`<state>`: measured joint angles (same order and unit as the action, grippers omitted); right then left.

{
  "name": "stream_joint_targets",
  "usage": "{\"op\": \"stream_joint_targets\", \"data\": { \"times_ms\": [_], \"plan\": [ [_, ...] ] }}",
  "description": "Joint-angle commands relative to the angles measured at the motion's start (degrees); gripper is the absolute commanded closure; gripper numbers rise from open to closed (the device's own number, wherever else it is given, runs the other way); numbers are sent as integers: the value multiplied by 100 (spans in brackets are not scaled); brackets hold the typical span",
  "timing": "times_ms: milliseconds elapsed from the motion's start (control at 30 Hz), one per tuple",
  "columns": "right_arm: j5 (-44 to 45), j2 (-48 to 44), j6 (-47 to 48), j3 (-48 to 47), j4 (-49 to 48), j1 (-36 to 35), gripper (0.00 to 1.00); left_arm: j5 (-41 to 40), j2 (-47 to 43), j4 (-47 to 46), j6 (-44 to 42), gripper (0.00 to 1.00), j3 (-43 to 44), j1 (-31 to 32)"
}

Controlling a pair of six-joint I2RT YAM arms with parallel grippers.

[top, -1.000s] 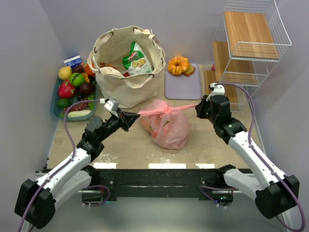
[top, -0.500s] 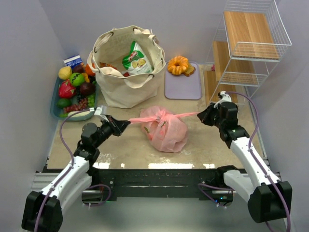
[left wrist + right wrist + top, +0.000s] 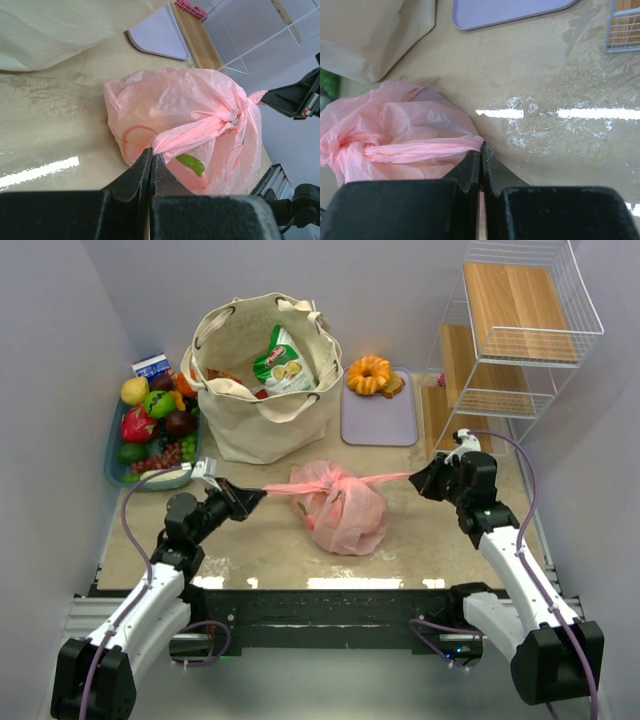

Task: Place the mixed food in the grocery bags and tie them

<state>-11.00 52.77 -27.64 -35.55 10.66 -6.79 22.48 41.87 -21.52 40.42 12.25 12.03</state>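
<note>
Left gripper (image 3: 262, 493), right gripper (image 3: 412, 478) clamped on thin pink plastic bag (image 3: 345, 512), taut between. Both wrist views show green patch (image 3: 190, 164).

Beige tabletop (image 3: 262, 542) bears: cream canvas tote (image 3: 250, 425), upper centre; pink plastic bag (image 3: 347, 517), centre; lilac flat board (image 3: 380, 418), upper right; blue fruit tray (image 3: 109, 462), left.

Left arm (image 3: 152, 588) low and angled inward, right arm (image 3: 512, 552) likewise, jaws pinched shut

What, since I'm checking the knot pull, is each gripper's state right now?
Left gripper: shut on one twisted handle of the pink bag.
Right gripper: shut on the pink bag's other handle.
</note>
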Motion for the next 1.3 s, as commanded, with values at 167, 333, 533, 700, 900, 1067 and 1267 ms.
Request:
{"op": "stream_joint_targets", "data": {
  "times_ms": [167,333,533,700,900,1067,1267],
  "plan": [
    [-152,-549,1120,-347,-528,547,22,-1026,-100,1535,-1177,36,1629,-412],
    [-701,-566,1339,-505,-810,57,8,-1070,-109,2450,-1484,8,2316,-412],
    [413,265,2244,-1260,-285,-1991,2,-457,435,3214,-1985,0,3860,-421],
    [722,1173,2508,-1753,121,-2809,2,-437,1137,3557,-2065,0,4934,-552],
    [1329,2034,2667,-1973,560,-3390,1,-902,2105,3936,-2240,0,6306,-799],
    [1574,2500,2606,-1921,525,-3496,2,-2063,2475,4191,-2758,0,6729,-825],
    [1961,2993,2272,-2061,648,-3496,25,-1905,2879,3928,-2812,0,6536,-878]
  ]
}}
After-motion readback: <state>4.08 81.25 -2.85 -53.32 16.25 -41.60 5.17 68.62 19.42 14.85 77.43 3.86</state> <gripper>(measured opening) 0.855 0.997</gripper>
